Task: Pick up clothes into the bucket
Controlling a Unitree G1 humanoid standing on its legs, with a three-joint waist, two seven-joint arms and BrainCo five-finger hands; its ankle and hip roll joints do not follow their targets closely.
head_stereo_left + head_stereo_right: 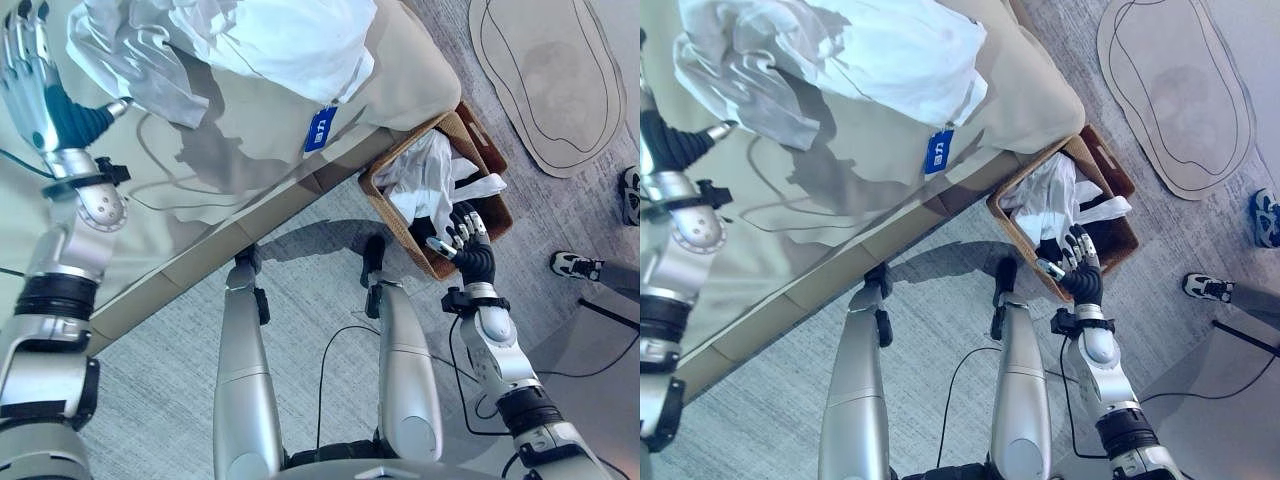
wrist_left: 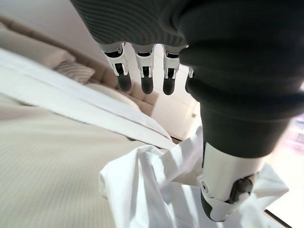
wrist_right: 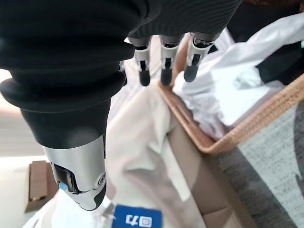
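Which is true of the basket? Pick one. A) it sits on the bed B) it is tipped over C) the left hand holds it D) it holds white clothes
D: white clothes lie inside the basket, which stands upright on the floor beside the bed.

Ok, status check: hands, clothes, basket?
Left hand open, over the bed beside the white clothes. Right hand open, empty, at the wicker basket. White garment already inside. Nothing blocking.
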